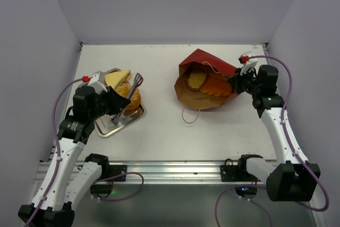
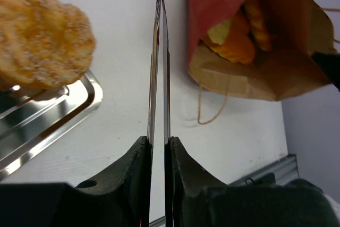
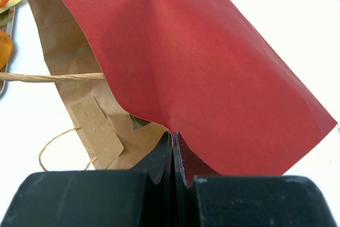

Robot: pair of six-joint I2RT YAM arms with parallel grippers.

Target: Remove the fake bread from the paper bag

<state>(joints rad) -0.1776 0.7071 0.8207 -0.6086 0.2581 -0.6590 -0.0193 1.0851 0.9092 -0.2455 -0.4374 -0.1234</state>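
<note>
The tabletop (image 1: 170, 131) carries the paper bag (image 1: 201, 59), which lies on its side with its mouth open. The tray (image 1: 113, 128) sits well to the bag's left. Some fake bread (image 2: 234, 47) lies inside the bag, while a bun (image 2: 42, 35) and a sandwich wedge (image 1: 119, 76) rest on the tray. My left tool (image 2: 159, 144) pinches the metal tongs (image 2: 156, 78) beside the bun. My right tool (image 3: 174, 143) is pressed together on the bag's rim.

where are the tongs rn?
Top view, left side of the table: the tongs are held in the left tool, slanting over the tray next to the bread piled there, well left of the bag.
</note>
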